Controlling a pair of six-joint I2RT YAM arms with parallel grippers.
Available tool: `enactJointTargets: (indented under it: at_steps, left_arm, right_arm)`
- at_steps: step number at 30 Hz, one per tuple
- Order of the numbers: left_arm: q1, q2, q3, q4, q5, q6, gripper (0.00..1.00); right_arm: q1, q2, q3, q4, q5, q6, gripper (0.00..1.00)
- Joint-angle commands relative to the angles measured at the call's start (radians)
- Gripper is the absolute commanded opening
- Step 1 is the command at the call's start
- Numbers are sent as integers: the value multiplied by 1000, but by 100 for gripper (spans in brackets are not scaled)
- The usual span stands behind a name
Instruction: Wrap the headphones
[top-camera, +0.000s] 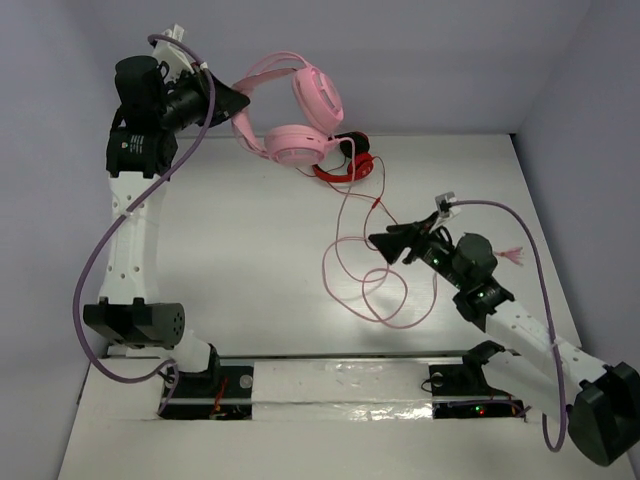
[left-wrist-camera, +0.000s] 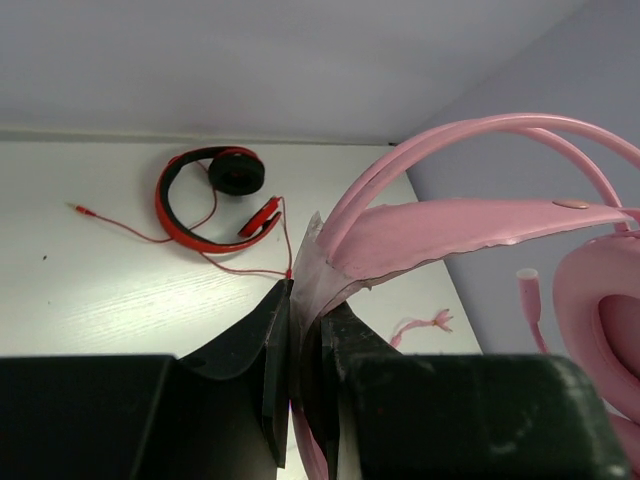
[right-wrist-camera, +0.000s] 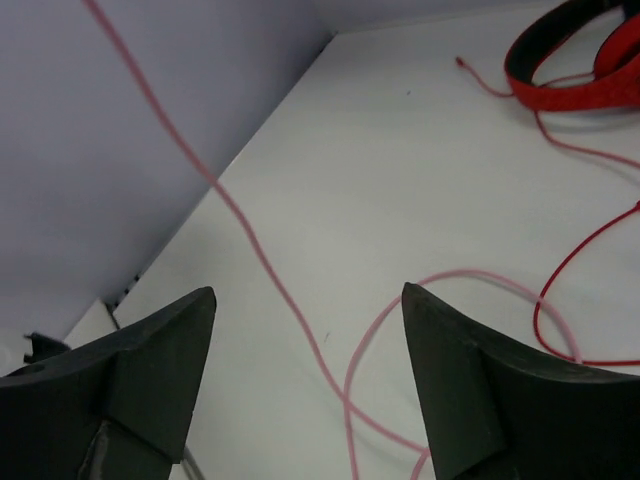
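Note:
The pale pink headphones (top-camera: 300, 120) hang in the air at the back of the table, ear cups to the right. My left gripper (top-camera: 238, 100) is shut on their headband; in the left wrist view the jaws (left-wrist-camera: 305, 300) pinch the flat pink band (left-wrist-camera: 470, 220). The thin pink cable (top-camera: 385, 295) drops to the table and lies in loose loops at centre right. My right gripper (top-camera: 385, 245) hovers open well above the table. In the right wrist view a strand of the cable (right-wrist-camera: 270, 270) runs between its spread fingers (right-wrist-camera: 308, 290) without touching them.
Smaller red-and-black headphones (top-camera: 350, 162) lie on the table below the pink ones, their red cable (top-camera: 372, 205) trailing toward my right gripper and crossing the pink loops. The end of the pink cable (top-camera: 512, 254) lies near the right wall. Walls close the back and sides.

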Motion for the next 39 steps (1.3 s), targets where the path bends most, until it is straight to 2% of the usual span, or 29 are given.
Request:
enactJointTargets:
  at_steps: [1,4,12,17,22,28,36,37,39]
  left_arm:
    - [15,-11,-4,104,54,-69,0]
    - [15,-15,0,117,75,-91,0]
    - [24,2,80,90,103,-105,0]
    - [24,-14,54,97,114,-109,0]
    - [24,-27,43,114,121,-120,0]
    - [35,-3,108,105,135,-135,0]
    - [116,16,163,189,218,-243,0]
    - [116,16,158,202,224,-247,0]
    - [127,14,154,205,230,-249,0]
  right_arm:
    - [25,13,-25,10,-91,16,82]
    - [62,113,27,-10,-74,-21,88]
    - [180,381,120,-1,-146,-106,87]
    - [191,394,85,34,55,-98,86]
    - [191,406,99,22,95,-109,86]
    - [191,487,116,-13,61,-106,80]
    - [191,469,82,0,41,-72,76]
    - [191,484,85,5,41,-72,74]
    - [191,496,97,-6,37,-78,62]
